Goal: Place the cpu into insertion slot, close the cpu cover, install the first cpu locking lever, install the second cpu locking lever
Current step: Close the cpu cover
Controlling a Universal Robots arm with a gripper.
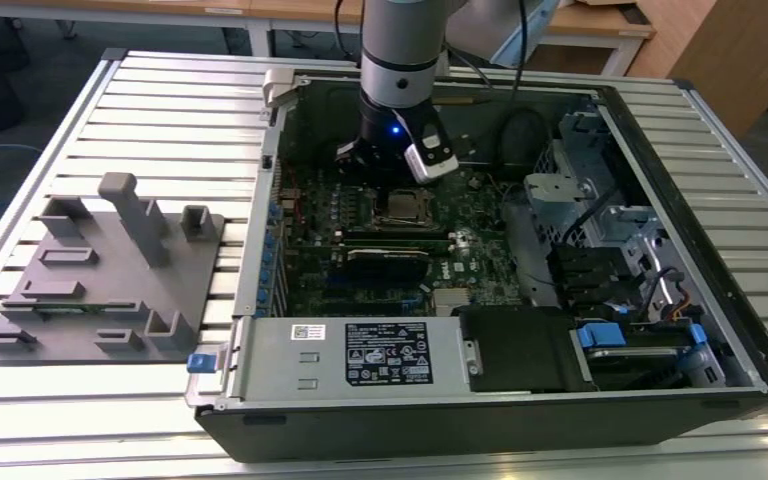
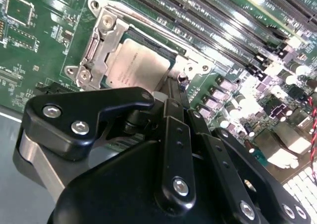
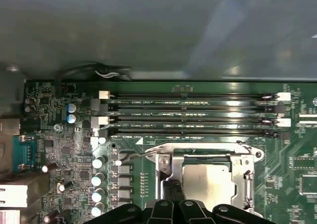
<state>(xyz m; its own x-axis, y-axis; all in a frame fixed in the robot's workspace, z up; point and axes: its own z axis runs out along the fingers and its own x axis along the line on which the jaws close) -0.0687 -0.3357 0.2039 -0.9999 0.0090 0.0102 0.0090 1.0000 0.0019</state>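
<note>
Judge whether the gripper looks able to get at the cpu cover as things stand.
Probably yes. In the second wrist view the gripper hangs right at the edge of the cpu cover, which frames the cpu; nothing stands between them.

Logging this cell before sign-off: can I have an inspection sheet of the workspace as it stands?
Surface: slatted metal table, bearing an open computer case.
Job's things: cpu sits in the insertion slot; cpu cover lies down around it.
Clutter: grey fixture block beside the case, exterior view's left.
Gripper: gripper at the slot's edge, over the cover.
Cables: black cables inside the case.
Surroundings: wooden desks behind.
</note>
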